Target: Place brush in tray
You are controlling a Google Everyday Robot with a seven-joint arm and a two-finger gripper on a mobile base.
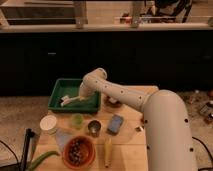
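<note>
From my feed the gripper (81, 96) is down over the green tray (61, 88), roughly above the middle-right of its floor, but honestly I can't tell how the jaws stand, since the wrist hides them from this angle. The brush (70, 100) is right there at the gripper: pale handle and whitish head lying low across the tray's floor, stretching from the gripper toward the tray's front-left corner. Whether it's held or already resting on the bottom, I can't say.

Going outward, my arm (122, 94) runs from the tray back across the table's right side to the big white base link (167, 130), which fills the right front of the view. The tray itself sits at the back-left corner of the wooden table (131, 150).

In front of the tray there's a white round lid or cup (48, 123) near the left edge, a small green cup (76, 120) just beside it, then a metal can (94, 127) and a blue-grey sponge-like block (115, 124) toward the middle. Near the front edge sits the round orange-brown bowl (79, 152) with dark bits in it, a yellow corn cob (107, 151) lying just to its right, and a long green vegetable (42, 160) at the front-left corner. A dark small dish (114, 102) sits right of the tray, partly behind my arm.
</note>
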